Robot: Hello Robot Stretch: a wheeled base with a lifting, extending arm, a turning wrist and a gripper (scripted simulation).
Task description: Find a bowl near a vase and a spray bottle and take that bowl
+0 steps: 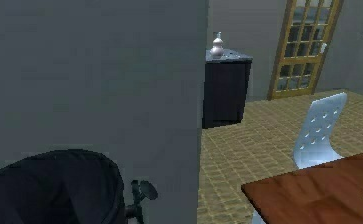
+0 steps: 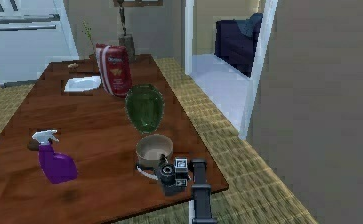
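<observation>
The bowl (image 2: pixel 154 150) is sitting near the edge of the tabletop (image 2: pixel 89 125), just beside the green vase (image 2: pixel 144 107) and near the purple spray bottle (image 2: pixel 54 160), and with the gripper (image 2: pixel 165 172) reaching at it, and no telling whether its jaws are holding anything, a skewed lift could be tipping the vase.

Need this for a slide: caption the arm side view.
Robot hand near a round tan bowl, green glass vase and purple spray bottle on a brown wooden table.

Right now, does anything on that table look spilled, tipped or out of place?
Nothing looks spilled or broken. The bowl sits close to the edge of the table, near the vase, which is the only thing worth watching.
</observation>
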